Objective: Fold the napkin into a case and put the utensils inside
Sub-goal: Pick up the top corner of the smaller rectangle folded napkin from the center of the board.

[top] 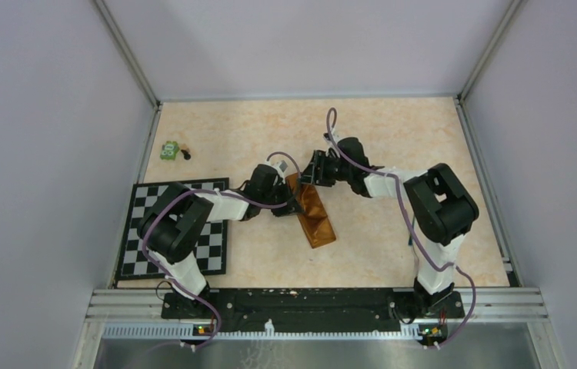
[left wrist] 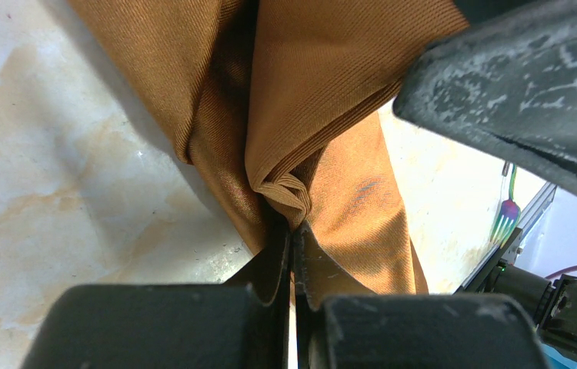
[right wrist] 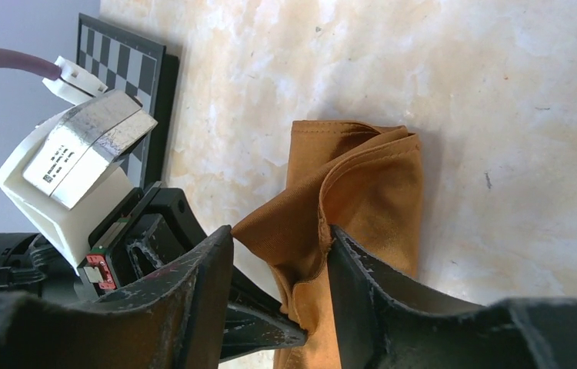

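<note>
The rust-orange napkin (top: 317,220) lies folded into a narrow strip at the table's middle. My left gripper (top: 294,202) is shut on a bunched fold at its far end; in the left wrist view the gripper (left wrist: 293,231) pinches the cloth (left wrist: 324,84). My right gripper (top: 309,179) is open, and in the right wrist view its jaws (right wrist: 281,232) stand on either side of the raised fold (right wrist: 362,184), apart from each other. One iridescent utensil head (left wrist: 506,217) shows near the rail in the left wrist view. The other utensils are out of view.
A black-and-white checkered mat (top: 210,234) lies at the left, under the left arm, and shows in the right wrist view (right wrist: 120,55). A small green toy (top: 168,151) sits at the far left. A metal rail (top: 316,304) runs along the near edge.
</note>
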Controlling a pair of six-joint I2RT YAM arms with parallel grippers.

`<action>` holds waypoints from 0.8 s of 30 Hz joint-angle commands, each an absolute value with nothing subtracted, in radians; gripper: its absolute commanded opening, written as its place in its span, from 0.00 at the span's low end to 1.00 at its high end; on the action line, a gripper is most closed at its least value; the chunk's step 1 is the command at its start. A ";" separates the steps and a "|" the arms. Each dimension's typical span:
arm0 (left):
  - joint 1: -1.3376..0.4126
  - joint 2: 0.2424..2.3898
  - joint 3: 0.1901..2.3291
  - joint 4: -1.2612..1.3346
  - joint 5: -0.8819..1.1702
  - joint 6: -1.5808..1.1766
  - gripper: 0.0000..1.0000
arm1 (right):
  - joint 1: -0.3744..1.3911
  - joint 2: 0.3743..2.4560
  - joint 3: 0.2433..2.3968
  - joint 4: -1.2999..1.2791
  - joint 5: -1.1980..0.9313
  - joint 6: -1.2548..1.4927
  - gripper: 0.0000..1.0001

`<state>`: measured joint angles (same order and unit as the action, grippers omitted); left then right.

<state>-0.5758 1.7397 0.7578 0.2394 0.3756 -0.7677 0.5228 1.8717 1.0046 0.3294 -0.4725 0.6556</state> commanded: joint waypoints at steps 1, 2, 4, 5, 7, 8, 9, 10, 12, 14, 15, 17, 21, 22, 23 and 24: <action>-0.577 1.718 0.750 0.242 0.359 -0.755 0.00 | 0.540 1.864 1.056 0.355 -0.453 0.645 0.47; -0.578 1.717 0.749 0.240 0.359 -0.756 0.00 | 0.541 1.860 1.056 0.354 -0.455 0.644 0.47; -0.578 1.715 0.748 0.238 0.357 -0.754 0.00 | 0.548 1.838 1.050 0.352 -0.438 0.644 0.53; -0.577 1.714 0.748 0.238 0.357 -0.753 0.00 | 0.552 1.826 1.049 0.348 -0.429 0.638 0.55; -0.577 1.712 0.746 0.239 0.354 -0.753 0.00 | 0.564 1.806 1.055 0.331 -0.418 0.632 0.56; -0.577 1.713 0.746 0.240 0.354 -0.753 0.00 | 0.569 1.801 1.061 0.320 -0.412 0.633 0.54; -0.577 1.713 0.747 0.241 0.355 -0.755 0.00 | 0.573 1.801 1.066 0.306 -0.403 0.634 0.51; -0.578 1.714 0.746 0.243 0.356 -0.755 0.00 | 0.576 1.801 1.072 0.296 -0.396 0.633 0.48; -0.577 1.716 0.747 0.244 0.357 -0.756 0.00 | 0.586 1.801 1.087 0.260 -0.359 0.623 0.44; -0.578 1.715 0.746 0.243 0.357 -0.756 0.00 | 0.594 1.804 1.096 0.241 -0.339 0.611 0.43; -0.578 1.714 0.746 0.243 0.357 -0.756 0.00 | 0.596 1.803 1.098 0.236 -0.329 0.611 0.43; -0.578 1.711 0.744 0.242 0.356 -0.756 0.00 | 0.600 1.802 1.102 0.220 -0.306 0.611 0.42; -0.578 1.712 0.743 0.241 0.355 -0.755 0.00 | 0.603 1.807 1.110 0.203 -0.283 0.613 0.39; -0.578 1.713 0.743 0.242 0.356 -0.755 0.00 | 0.603 1.808 1.110 0.204 -0.280 0.615 0.37; -0.578 1.712 0.743 0.242 0.355 -0.755 0.00 | 0.604 1.809 1.112 0.201 -0.275 0.615 0.35; -0.578 1.712 0.743 0.241 0.354 -0.755 0.00 | 0.605 1.810 1.113 0.199 -0.271 0.615 0.34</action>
